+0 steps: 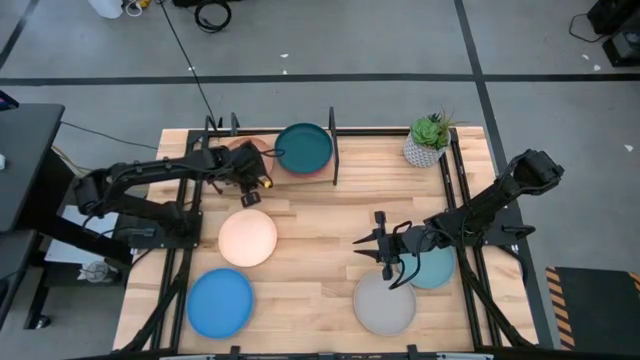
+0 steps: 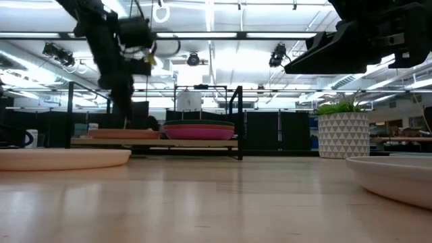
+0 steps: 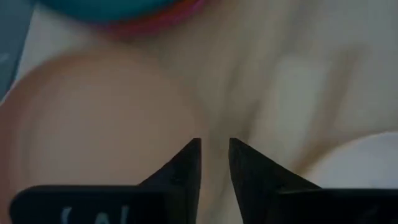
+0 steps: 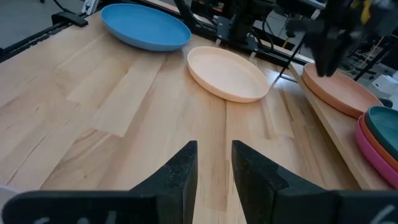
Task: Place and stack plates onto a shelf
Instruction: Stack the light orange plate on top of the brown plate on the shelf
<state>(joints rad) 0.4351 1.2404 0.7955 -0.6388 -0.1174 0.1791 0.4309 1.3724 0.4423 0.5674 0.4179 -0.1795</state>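
The shelf [image 1: 287,178] stands at the table's far edge, left of centre. On its left half lies the terracotta plate [image 3: 93,124]. On its right half sits a stack with the dark teal plate [image 1: 303,147] on top and orange and magenta plates [image 2: 199,130] below. The cream [image 1: 247,238], blue [image 1: 220,302], grey [image 1: 384,304] and pale teal [image 1: 436,268] plates lie flat on the table. My left gripper [image 3: 214,155] points down beside the terracotta plate's near rim, its fingers a narrow gap apart and empty. My right gripper [image 4: 214,158] hovers right of centre, above the grey plate's far edge, also nearly closed and empty.
A potted plant [image 1: 428,140] stands at the far right of the table. Black shelf posts [image 1: 332,145] rise beside the stack. Bare wood [image 1: 320,230] lies between the cream plate and my right gripper.
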